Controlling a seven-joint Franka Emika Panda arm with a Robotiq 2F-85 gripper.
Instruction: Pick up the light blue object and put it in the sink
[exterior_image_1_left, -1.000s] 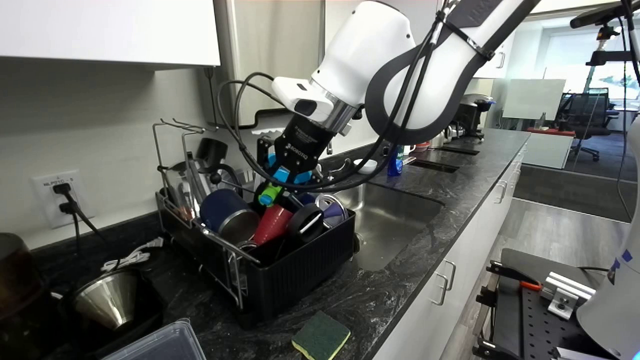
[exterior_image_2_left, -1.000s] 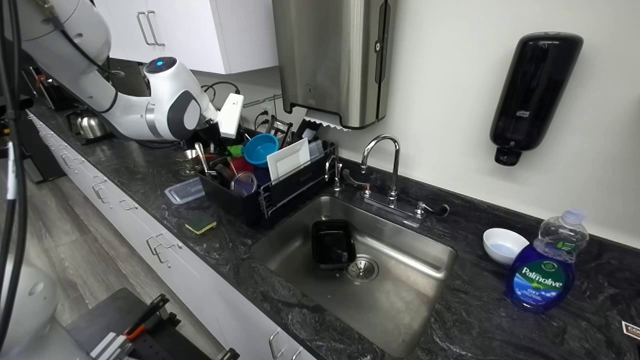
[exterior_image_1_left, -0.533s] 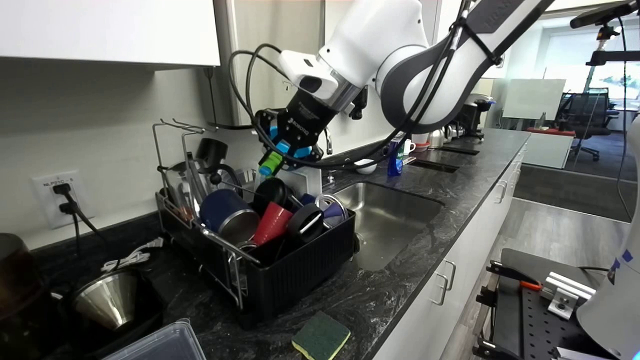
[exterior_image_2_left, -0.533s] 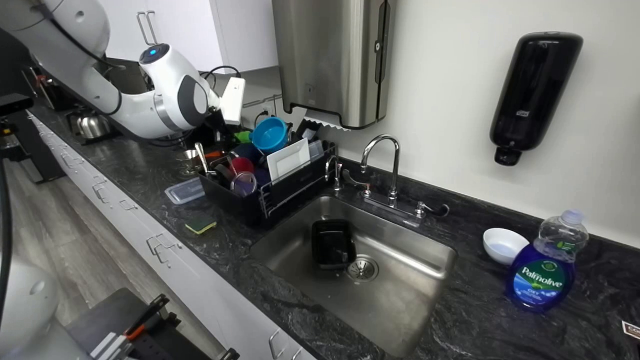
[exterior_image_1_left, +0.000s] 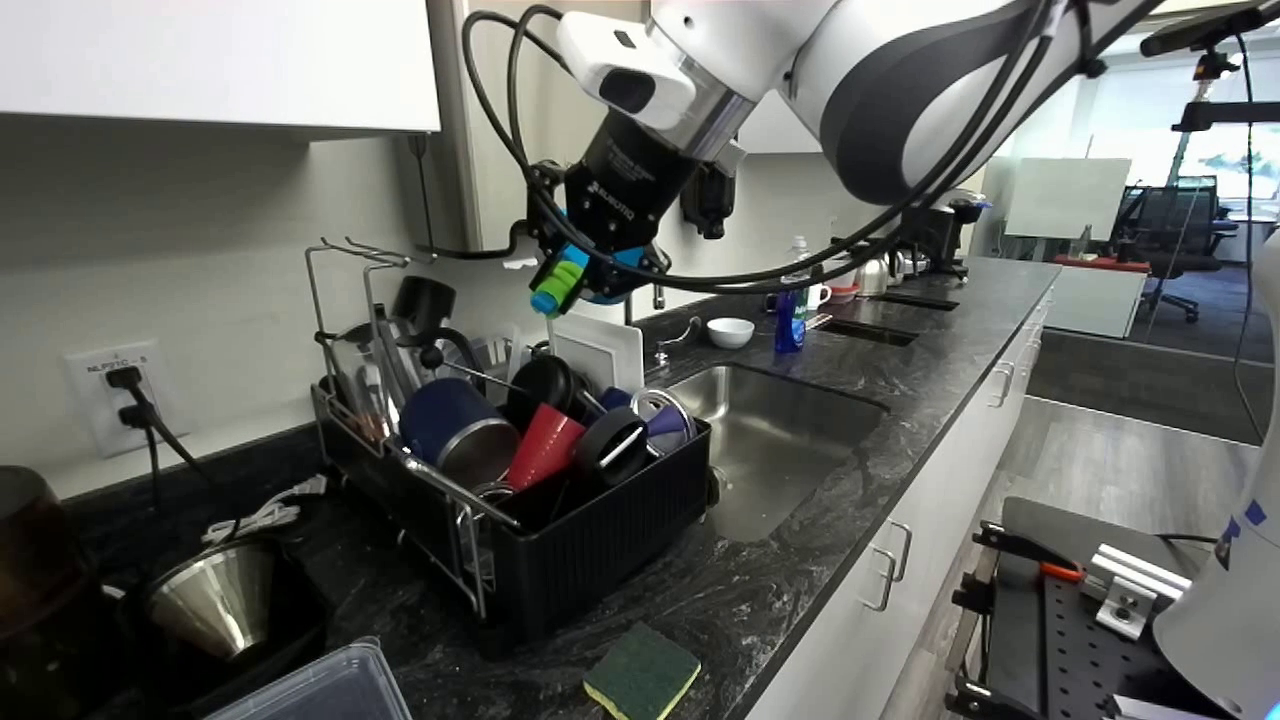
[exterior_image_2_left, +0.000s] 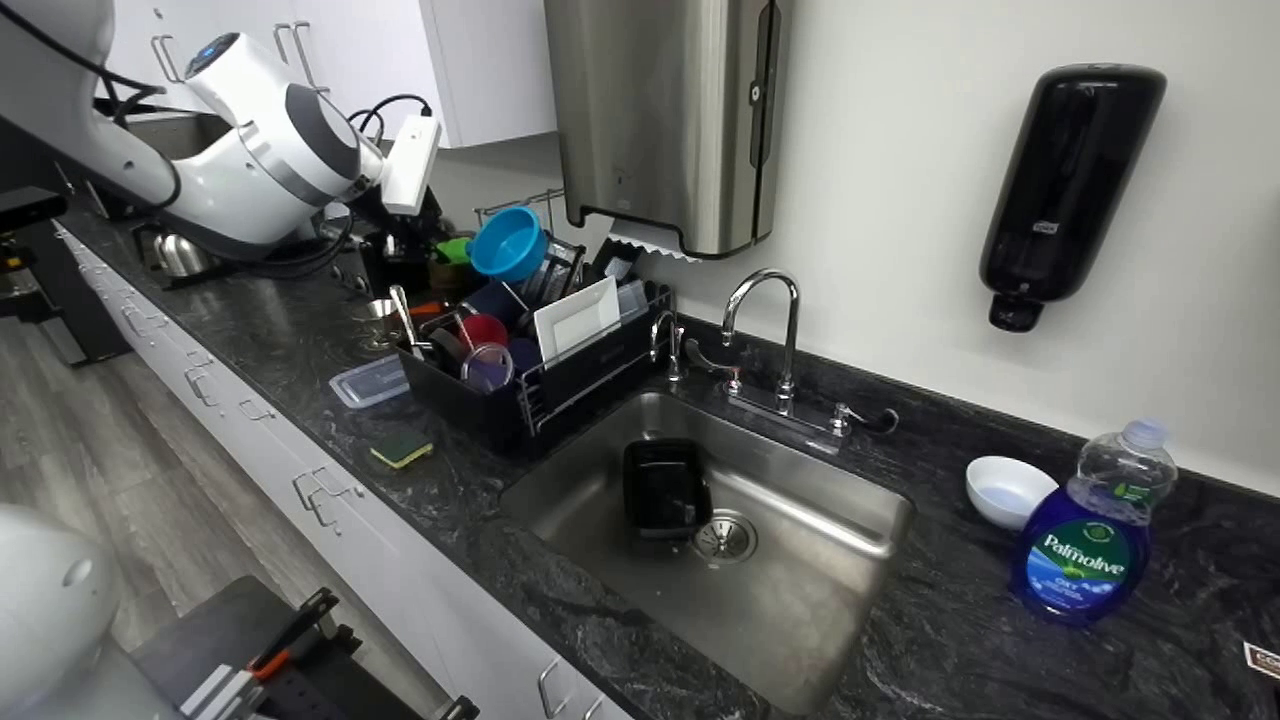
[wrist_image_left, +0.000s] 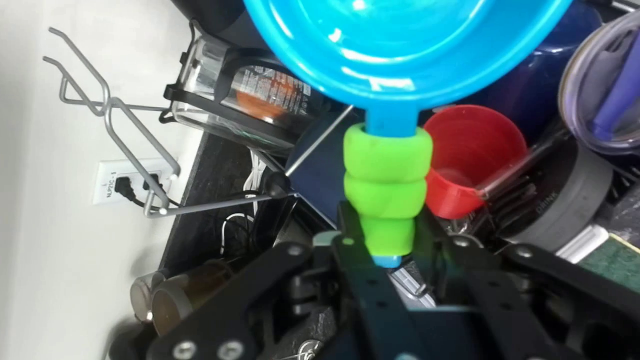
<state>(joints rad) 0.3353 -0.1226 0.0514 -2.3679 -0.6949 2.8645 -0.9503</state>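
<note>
The light blue object is a round, shallow bowl or pan (exterior_image_2_left: 508, 245) with a green handle; it fills the top of the wrist view (wrist_image_left: 400, 55). My gripper (wrist_image_left: 385, 215) is shut on the green handle (wrist_image_left: 389, 185), one finger on each side. In an exterior view, the gripper (exterior_image_1_left: 560, 270) and the green handle (exterior_image_1_left: 562, 285) are above the black dish rack (exterior_image_1_left: 620, 550), and the bowl is mostly hidden behind the gripper. The steel sink (exterior_image_2_left: 800, 610) is beside the rack; it also shows in an exterior view (exterior_image_1_left: 790, 430).
The rack holds a red cup (exterior_image_1_left: 545, 445), a dark blue mug (exterior_image_1_left: 455, 430) and a white plate (exterior_image_2_left: 578, 318). A black container (exterior_image_2_left: 665, 490) lies in the sink. A tall faucet (exterior_image_2_left: 790, 330) stands behind it. A towel dispenser (exterior_image_2_left: 660, 120) hangs above. A soap bottle (exterior_image_2_left: 1080, 550) stands beyond.
My gripper has risen with the light blue object, from among the dishes to above the rack. The dishes, the sink and the sponge have not moved.
</note>
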